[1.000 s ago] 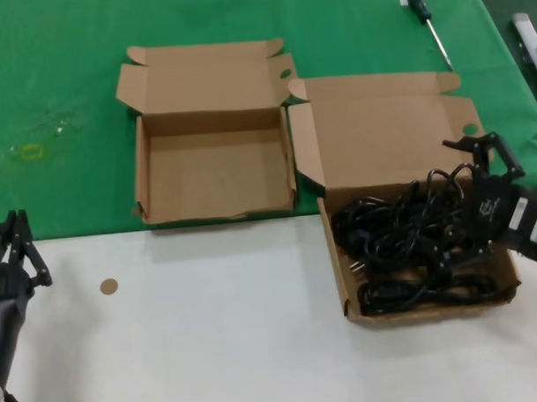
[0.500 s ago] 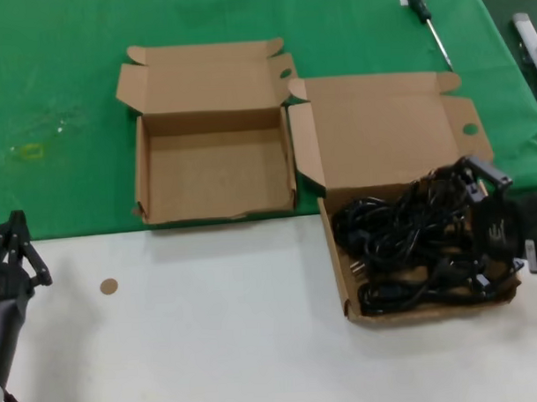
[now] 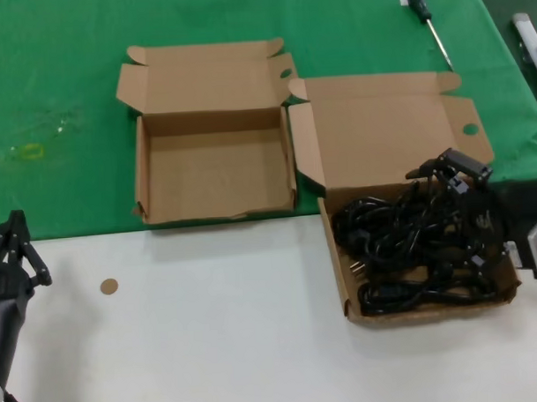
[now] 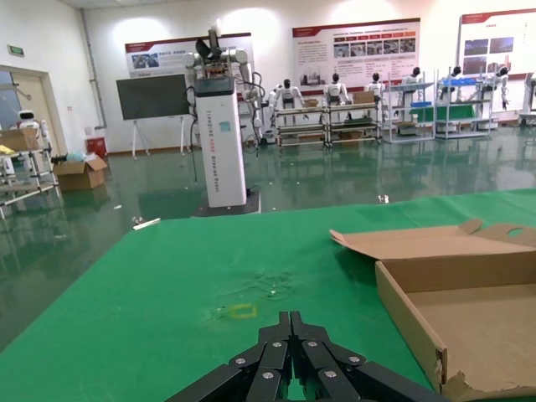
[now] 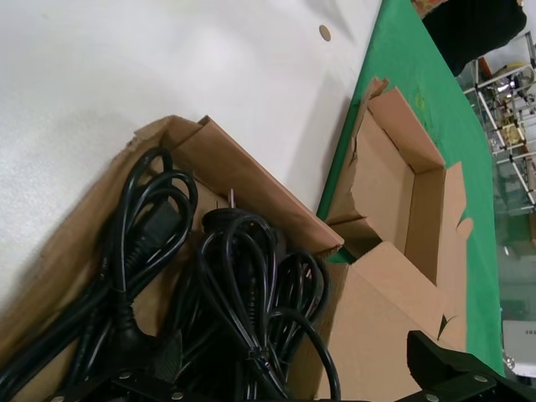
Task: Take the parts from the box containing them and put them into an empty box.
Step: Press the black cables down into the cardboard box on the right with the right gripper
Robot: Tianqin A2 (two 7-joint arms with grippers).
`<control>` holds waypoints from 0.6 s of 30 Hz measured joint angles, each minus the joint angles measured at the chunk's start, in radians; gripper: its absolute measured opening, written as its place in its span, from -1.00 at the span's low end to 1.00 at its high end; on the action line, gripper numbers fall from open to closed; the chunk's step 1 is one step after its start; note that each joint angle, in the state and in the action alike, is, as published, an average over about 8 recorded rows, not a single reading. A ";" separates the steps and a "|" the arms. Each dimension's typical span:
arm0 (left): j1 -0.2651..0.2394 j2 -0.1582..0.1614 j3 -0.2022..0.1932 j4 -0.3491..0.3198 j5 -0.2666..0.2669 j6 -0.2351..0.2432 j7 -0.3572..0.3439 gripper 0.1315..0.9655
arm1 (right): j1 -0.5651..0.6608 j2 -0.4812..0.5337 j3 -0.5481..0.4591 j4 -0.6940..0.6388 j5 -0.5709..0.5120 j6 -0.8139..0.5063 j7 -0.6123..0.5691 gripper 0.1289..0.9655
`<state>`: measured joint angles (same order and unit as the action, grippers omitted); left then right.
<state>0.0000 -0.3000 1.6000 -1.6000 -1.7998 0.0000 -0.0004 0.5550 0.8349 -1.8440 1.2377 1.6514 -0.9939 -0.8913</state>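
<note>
The parts, black looped power cords (image 3: 411, 244), fill the wider cardboard box (image 3: 334, 252), whose broad lid (image 3: 381, 126) lies back. My right gripper (image 3: 464, 214) is open at that box's right end, with one finger up near the lid and the other low among the cords. In the right wrist view the cords (image 5: 234, 276) lie between the spread fingers of the right gripper (image 5: 285, 387). The smaller empty box (image 3: 215, 176) stands to the left, beside the wider one. My left gripper (image 3: 14, 252) is shut and idle at the table's left edge; the left gripper (image 4: 291, 322) points at the green cloth.
A screwdriver (image 3: 428, 23) lies on the green cloth (image 3: 53, 94) at the back right. A pale object (image 3: 529, 33) sits at the far right edge. A small brown disc (image 3: 108, 286) lies on the white table (image 3: 211, 335). The empty box's side wall (image 4: 406, 314) is near the left gripper.
My right gripper has turned and sunk lower over the cords at the box's right end, staying open. The left arm and both boxes have not moved.
</note>
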 joint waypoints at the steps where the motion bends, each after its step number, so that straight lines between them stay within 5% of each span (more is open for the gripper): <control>1: 0.000 0.000 0.000 0.000 0.000 0.000 0.000 -0.95 | 0.006 -0.005 -0.003 -0.007 -0.003 0.002 -0.008 1.00; 18: 0.000 0.000 0.000 0.000 0.000 0.000 0.000 -0.95 | 0.086 -0.062 -0.038 -0.142 -0.031 0.022 -0.081 0.59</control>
<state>0.0000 -0.3000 1.6001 -1.6000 -1.7994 0.0000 -0.0005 0.6405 0.7732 -1.8820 1.0961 1.6208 -0.9719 -0.9727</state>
